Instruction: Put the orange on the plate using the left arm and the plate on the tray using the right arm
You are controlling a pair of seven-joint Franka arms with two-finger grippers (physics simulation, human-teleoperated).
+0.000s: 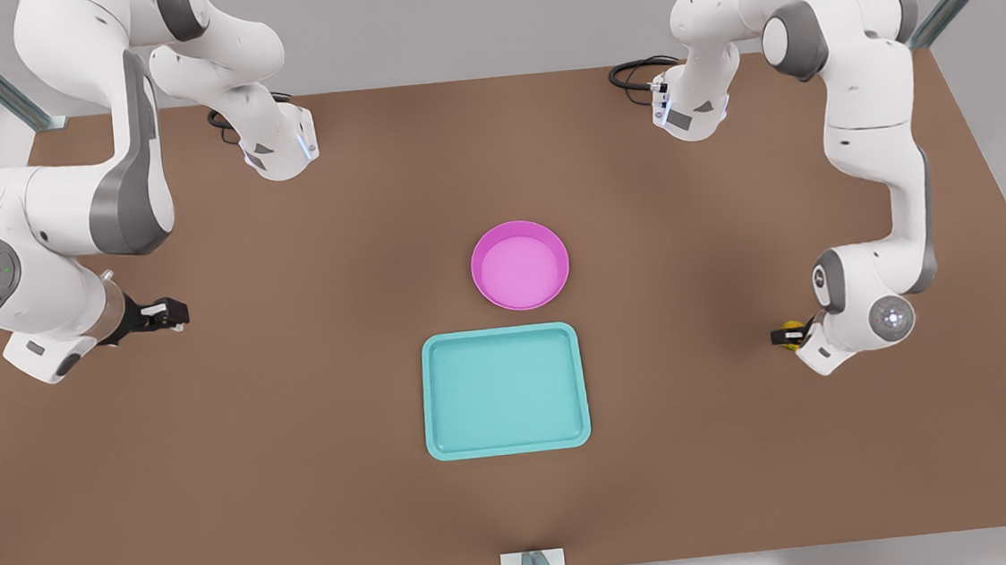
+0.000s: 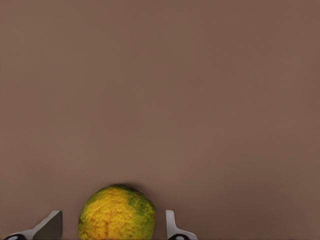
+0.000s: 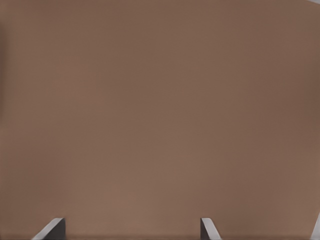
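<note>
One orange, one plate, one tray — two arms, one table.

The plate sits mid-table, its inside bare, with the tray just beside its near rim. Well to the plate's front-view right, the left gripper straddles the orange, fingers apart. Well to the plate's other side, the right gripper hangs spread above bare board.

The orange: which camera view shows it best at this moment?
The left wrist view: the orange sits close up, between the open left gripper, with yellow rough skin and green patches plain. In the front view it is a small yellow spot at that gripper, toward the front view's right, partly hidden.
</note>
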